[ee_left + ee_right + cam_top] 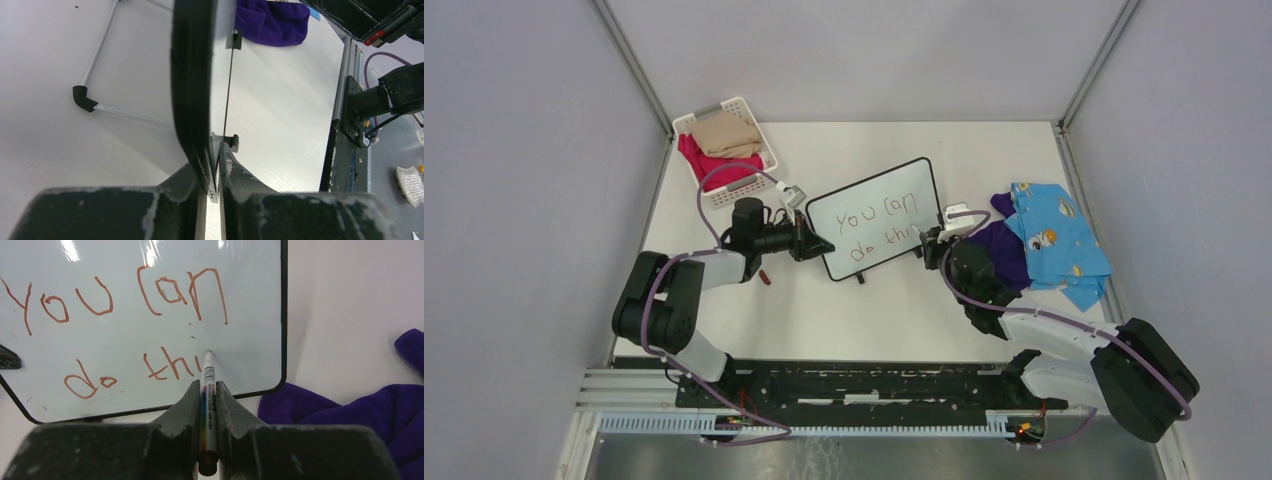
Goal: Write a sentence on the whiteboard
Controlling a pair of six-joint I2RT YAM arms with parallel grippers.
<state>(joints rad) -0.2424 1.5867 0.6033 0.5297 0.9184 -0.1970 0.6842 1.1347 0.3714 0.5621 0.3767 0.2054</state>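
The whiteboard [879,217] stands propped on the table's middle, black-framed, with "you can do thi" in red-brown letters. My left gripper [819,244] is shut on the board's left edge [192,100]; in the left wrist view the frame sits edge-on between the fingers [240,175]. My right gripper [927,243] is shut on a white marker [208,390] with a rainbow stripe. The marker's tip touches the board [150,340] just right of "thi". The board's two feet [231,142] rest on the table.
A white slatted basket [754,175] with beige and pink cloth stands at the back left. A purple cloth [1004,250] and a blue patterned garment [1054,240] lie right of the board. The purple cloth also shows in the right wrist view [360,415].
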